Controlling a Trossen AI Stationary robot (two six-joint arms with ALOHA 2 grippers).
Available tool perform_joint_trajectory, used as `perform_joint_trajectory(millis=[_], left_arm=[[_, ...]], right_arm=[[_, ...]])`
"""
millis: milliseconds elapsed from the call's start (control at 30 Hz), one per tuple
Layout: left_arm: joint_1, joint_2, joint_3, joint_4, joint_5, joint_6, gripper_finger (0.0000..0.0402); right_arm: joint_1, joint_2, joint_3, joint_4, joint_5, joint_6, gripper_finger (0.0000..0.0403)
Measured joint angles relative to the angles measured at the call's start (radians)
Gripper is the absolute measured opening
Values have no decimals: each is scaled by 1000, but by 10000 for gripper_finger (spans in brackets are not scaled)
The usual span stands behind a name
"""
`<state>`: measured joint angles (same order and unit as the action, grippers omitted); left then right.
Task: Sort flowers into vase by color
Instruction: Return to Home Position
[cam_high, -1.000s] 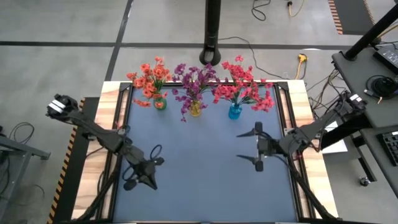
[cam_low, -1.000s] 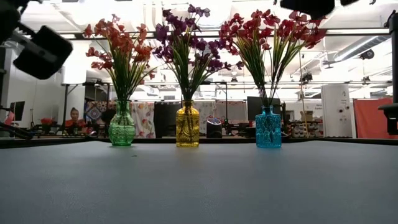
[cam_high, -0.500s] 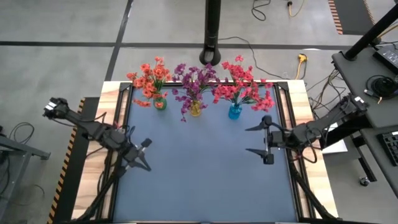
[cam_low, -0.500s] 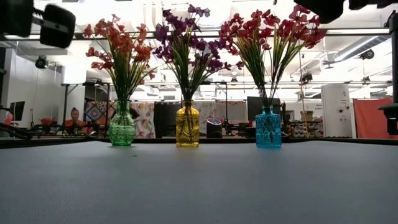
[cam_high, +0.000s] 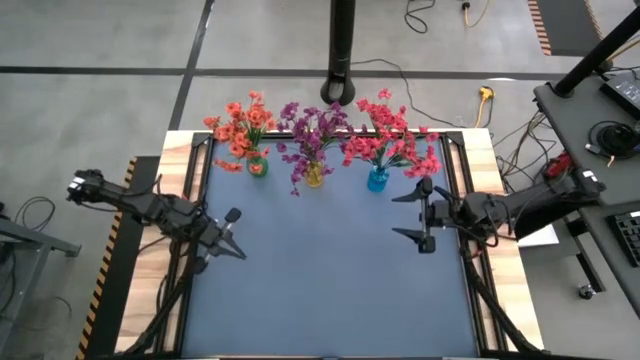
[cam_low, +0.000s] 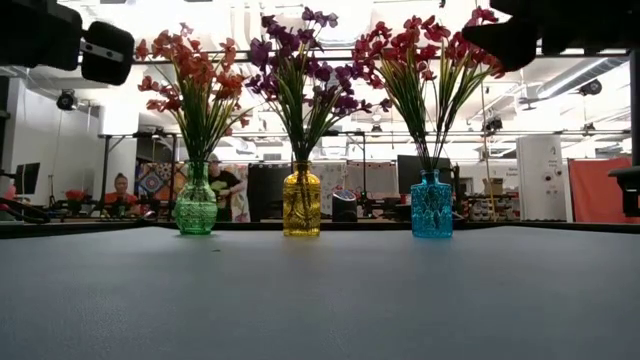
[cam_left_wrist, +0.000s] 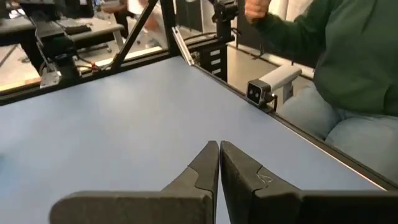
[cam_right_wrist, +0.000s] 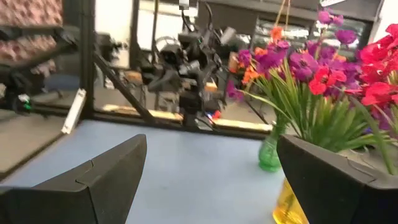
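Three glass vases stand in a row near the table's far edge. The green vase (cam_high: 258, 167) holds orange-red flowers (cam_high: 240, 125), the yellow vase (cam_high: 314, 177) holds purple flowers (cam_high: 312, 130), and the blue vase (cam_high: 377, 180) holds pink-red flowers (cam_high: 392, 138). Every stem is stuck upright into its vase's neck. My left gripper (cam_high: 238, 250) is shut and empty above the mat's left side. My right gripper (cam_high: 396, 215) is open and empty, just to the near right of the blue vase and pointing toward the table's left. The low view shows the vases as green (cam_low: 196, 205), yellow (cam_low: 301, 205) and blue (cam_low: 431, 207).
The blue mat (cam_high: 320, 280) lies bare from the vases to the near edge. A black frame rail (cam_high: 455, 180) runs along the table's sides. A person in a green sleeve (cam_left_wrist: 348, 56) sits beyond the table's edge beside a small camera (cam_left_wrist: 270, 90). A black post (cam_high: 342, 50) stands behind the vases.
My left gripper has drawn back toward the table's far left, risen a little and tipped from pointing down to nearly level, staying shut. My right gripper has drifted toward the far right, keeping about the same height and staying open. The vases and flowers have not moved.
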<state>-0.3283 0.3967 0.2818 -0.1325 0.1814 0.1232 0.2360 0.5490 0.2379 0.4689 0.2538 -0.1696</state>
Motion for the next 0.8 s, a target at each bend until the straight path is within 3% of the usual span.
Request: perform_joint_trajectory(millis=[333,433,600,800], left_arm=[[0,-62,-171,245,2,-34,0],[-1,-79,-231,318,-29,-53,0],[0,-97,-270,355,-185,-137,0],[-1,-94,-270,361,-204,-264,0]], right_arm=[[-34,2,-227,310,-20,15,352],[-38,2,-226,305,-39,24,352],[-39,10,-226,358,-52,-46,352],[-39,10,-226,463,-16,-92,352]])
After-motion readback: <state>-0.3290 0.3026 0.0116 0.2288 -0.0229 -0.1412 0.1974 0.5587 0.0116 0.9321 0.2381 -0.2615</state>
